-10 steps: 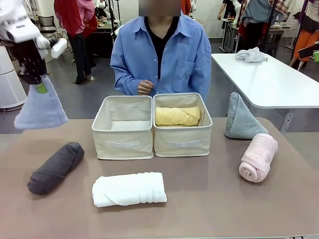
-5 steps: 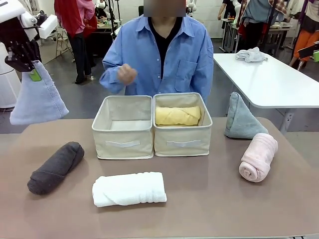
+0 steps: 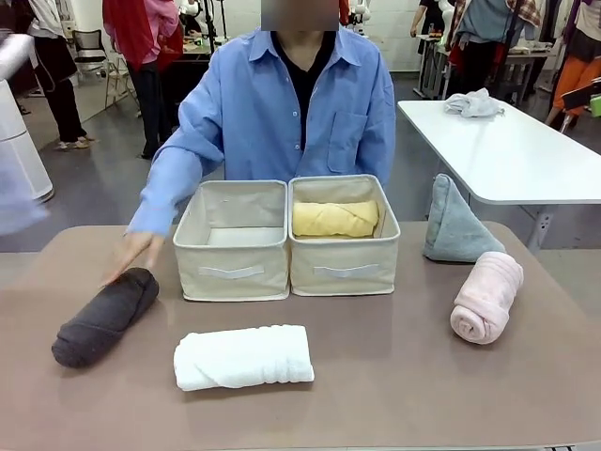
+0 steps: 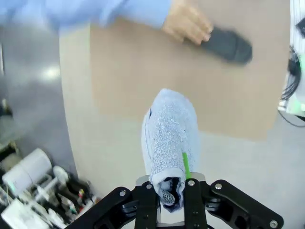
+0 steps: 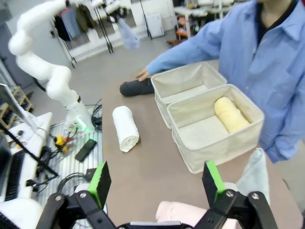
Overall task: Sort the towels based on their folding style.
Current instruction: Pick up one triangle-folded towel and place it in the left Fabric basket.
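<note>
So, only the yellow roll (image 3: 335, 219) lies in the right box (image 3: 344, 268); my left hand (image 4: 169, 193) grips the grey-blue cone towel (image 4: 169, 138) above the desk's (image 3: 423, 395) left edge, right hand (image 5: 156, 183) open, empty; four others lie unsorted.

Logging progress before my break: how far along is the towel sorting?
Done: the yellow roll lies in the right box. In hand: the left pincer grips the grey-blue cone in the air; the person's hand is at the dark grey roll. To do: the white roll, pink roll and grey-green cone sit on the table.
</note>
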Controlling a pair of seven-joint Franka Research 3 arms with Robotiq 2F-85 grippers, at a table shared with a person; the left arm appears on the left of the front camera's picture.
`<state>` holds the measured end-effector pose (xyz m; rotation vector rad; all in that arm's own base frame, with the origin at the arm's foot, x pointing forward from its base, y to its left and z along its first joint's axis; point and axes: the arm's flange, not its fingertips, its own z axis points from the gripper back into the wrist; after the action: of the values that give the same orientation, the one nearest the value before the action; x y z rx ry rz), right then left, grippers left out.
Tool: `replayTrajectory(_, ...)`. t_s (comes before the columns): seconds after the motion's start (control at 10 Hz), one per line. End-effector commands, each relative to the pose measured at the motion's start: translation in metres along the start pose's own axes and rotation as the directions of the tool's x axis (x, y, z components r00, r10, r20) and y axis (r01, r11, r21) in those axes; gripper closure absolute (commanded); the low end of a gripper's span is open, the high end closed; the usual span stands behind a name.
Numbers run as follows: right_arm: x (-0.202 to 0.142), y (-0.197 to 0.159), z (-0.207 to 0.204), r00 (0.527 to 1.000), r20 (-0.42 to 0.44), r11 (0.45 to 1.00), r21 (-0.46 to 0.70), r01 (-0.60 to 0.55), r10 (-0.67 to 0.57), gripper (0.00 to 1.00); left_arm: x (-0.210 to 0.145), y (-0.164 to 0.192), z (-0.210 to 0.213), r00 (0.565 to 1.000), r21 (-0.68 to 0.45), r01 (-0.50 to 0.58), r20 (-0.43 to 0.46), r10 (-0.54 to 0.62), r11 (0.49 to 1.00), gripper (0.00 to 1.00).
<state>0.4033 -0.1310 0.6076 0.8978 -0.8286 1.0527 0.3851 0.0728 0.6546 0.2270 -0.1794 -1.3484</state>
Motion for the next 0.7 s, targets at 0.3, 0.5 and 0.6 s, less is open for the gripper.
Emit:
replayTrajectory(0.3,0.000,0.000,0.000,1.000,0.007,1.000,0.002,-0.005,0.005,0.00,-0.059,-0.027,0.005,0.994,0.069,-0.104,0.029,0.102,0.992,0.84)
replayTrajectory(0.5,0.000,0.000,0.000,1.000,0.007,1.000,0.002,-0.005,0.005,0.00,-0.065,-0.027,0.006,0.992,0.073,-0.122,0.035,0.120,0.990,0.84)
replayTrajectory(0.6,0.000,0.000,0.000,1.000,0.007,1.000,0.002,-0.005,0.005,0.00,-0.063,-0.028,0.006,0.991,0.074,-0.127,0.043,0.124,0.989,0.84)
